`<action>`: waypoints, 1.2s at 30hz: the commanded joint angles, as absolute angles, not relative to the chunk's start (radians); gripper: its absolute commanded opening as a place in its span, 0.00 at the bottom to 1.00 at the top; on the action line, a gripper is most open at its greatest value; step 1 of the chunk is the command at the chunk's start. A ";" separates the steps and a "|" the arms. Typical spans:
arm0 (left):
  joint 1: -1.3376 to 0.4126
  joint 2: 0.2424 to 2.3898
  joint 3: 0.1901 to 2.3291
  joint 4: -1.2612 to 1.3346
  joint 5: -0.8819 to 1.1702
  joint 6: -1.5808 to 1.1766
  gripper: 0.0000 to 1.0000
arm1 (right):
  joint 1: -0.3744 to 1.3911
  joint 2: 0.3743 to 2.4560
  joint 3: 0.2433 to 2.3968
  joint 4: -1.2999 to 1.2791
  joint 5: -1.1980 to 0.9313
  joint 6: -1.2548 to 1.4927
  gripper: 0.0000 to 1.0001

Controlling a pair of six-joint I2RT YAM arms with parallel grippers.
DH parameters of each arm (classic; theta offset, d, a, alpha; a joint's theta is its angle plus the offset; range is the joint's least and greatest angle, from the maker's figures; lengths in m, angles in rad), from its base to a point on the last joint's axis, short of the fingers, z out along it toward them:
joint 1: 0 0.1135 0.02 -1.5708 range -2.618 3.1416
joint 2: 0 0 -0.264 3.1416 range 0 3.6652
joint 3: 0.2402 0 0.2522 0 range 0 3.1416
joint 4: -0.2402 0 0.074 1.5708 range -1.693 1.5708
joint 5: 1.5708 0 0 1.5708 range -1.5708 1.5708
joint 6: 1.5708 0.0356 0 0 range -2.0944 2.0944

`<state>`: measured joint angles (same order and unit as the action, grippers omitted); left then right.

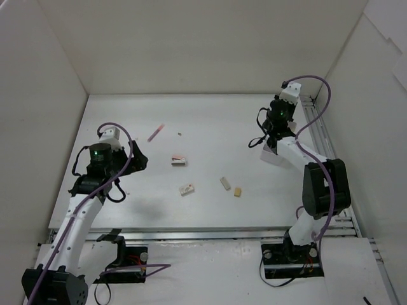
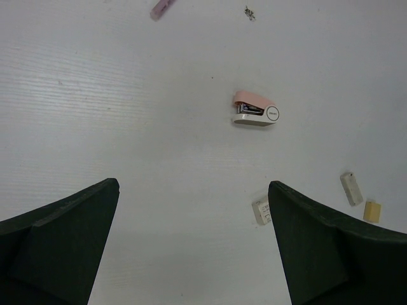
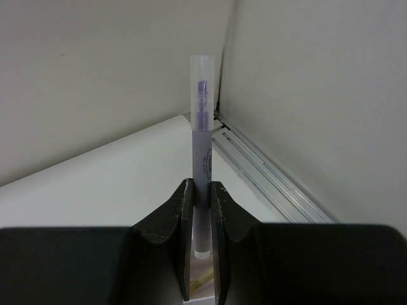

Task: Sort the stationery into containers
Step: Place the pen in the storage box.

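Right pincer (image 3: 202, 190): clamped on purple pen (image 3: 203, 127), upright between its jaws. Left pincer (image 2: 193, 184): jaws apart; pink stapler (image 2: 255, 109) ahead, pink pen (image 2: 162, 9) farther ahead-left.

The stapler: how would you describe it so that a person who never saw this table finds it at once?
Look at the middle of the white table, between the left arm and the right arm. The stapler lies there, nearer the arms than the pink pen and farther than the three small blocks. It alone is two-coloured: pink top, white base.
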<state>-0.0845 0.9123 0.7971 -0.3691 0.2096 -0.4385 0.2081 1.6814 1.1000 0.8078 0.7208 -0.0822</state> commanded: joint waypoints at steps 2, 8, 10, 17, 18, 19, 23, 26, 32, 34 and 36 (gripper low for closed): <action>-0.089 0.879 0.784 -0.344 0.189 -0.462 1.00 | 0.187 1.687 1.074 0.973 0.805 -0.049 0.00; -0.089 0.867 0.773 -0.353 0.183 -0.466 1.00 | 0.153 1.750 1.077 0.982 0.765 -0.029 0.00; -0.089 0.859 0.767 -0.351 0.180 -0.469 1.00 | 0.152 1.776 1.078 0.985 0.761 -0.025 0.00; -0.089 0.838 0.764 -0.379 0.158 -0.474 1.00 | 0.137 1.868 1.100 0.986 0.767 -0.005 0.00; -0.089 0.836 0.761 -0.376 0.158 -0.474 1.00 | 0.138 1.868 1.095 0.986 0.762 0.026 0.00; -0.089 0.833 0.761 -0.373 0.160 -0.471 1.00 | 0.138 1.868 1.091 0.986 0.764 0.041 0.00; -0.089 0.839 0.759 -0.357 0.166 -0.469 1.00 | 0.138 1.873 1.071 0.986 0.781 0.067 0.00; -0.089 0.845 0.758 -0.357 0.175 -0.468 1.00 | 0.147 1.856 1.042 0.986 0.775 0.106 0.01; -0.089 0.833 0.758 -0.360 0.172 -0.466 1.00 | 0.170 1.845 1.020 0.985 0.814 0.115 0.14; -0.089 0.827 0.756 -0.360 0.170 -0.465 1.00 | 0.181 1.845 1.017 0.986 0.833 0.112 0.23; -0.089 0.821 0.756 -0.364 0.170 -0.462 1.00 | 0.193 1.833 1.012 0.986 0.847 0.109 0.29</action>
